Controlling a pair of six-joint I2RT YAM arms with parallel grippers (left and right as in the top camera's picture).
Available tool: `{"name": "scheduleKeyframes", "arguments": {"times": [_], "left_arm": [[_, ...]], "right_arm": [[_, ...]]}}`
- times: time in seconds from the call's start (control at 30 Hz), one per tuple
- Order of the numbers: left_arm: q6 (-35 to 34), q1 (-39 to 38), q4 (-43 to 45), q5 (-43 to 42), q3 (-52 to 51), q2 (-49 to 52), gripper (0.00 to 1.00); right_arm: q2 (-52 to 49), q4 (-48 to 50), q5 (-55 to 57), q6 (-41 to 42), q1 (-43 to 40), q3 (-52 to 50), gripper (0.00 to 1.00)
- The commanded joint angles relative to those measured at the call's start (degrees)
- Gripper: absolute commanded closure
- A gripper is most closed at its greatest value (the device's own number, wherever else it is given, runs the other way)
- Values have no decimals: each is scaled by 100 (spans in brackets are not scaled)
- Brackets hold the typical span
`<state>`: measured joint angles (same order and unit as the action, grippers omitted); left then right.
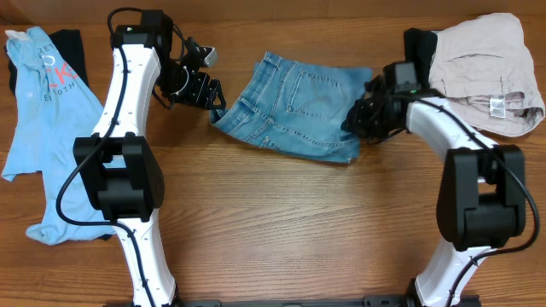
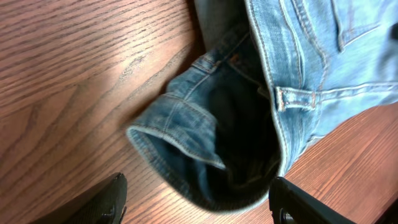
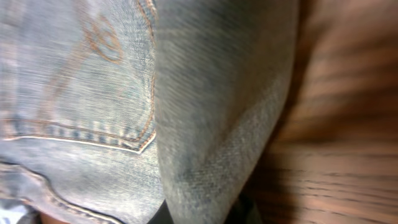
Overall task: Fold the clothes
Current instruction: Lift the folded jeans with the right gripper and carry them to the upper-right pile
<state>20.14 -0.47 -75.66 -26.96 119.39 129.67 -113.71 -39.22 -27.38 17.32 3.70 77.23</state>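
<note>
The light-blue denim jeans (image 1: 294, 107) lie folded into a compact bundle at the table's centre back, stitched back pocket up. My left gripper (image 1: 207, 94) is open at the bundle's left end. In the left wrist view its two fingers (image 2: 199, 205) straddle the curled waistband (image 2: 205, 143) without closing on it. My right gripper (image 1: 363, 115) is at the bundle's right edge. In the right wrist view a fold of denim (image 3: 217, 124) runs down between its fingers (image 3: 205, 214), which are mostly hidden and look shut on it.
A pale-blue printed T-shirt (image 1: 43, 128) lies at the far left over a black garment (image 1: 66, 43). Beige trousers (image 1: 482, 72) are heaped at the back right, just behind the right arm. Bare wood table (image 1: 290, 222) spreads in front.
</note>
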Motion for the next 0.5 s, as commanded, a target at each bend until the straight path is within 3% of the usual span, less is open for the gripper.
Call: {"name": "scheduleKeyframes", "arguments": {"times": [0.0,0.27,0.47], "left_arm": [[105,-35,-15,15,122,-13,24],[107,-35,-15,13,122,-13,24],[105,-35,-17,13,122,-13,24]], "right_arm": [[787,-352,-319,-282,-133,992,96],[866,-1021,-332,-584,-155,2710,96],[866,-295,378,-439,-577,3731,96]]}}
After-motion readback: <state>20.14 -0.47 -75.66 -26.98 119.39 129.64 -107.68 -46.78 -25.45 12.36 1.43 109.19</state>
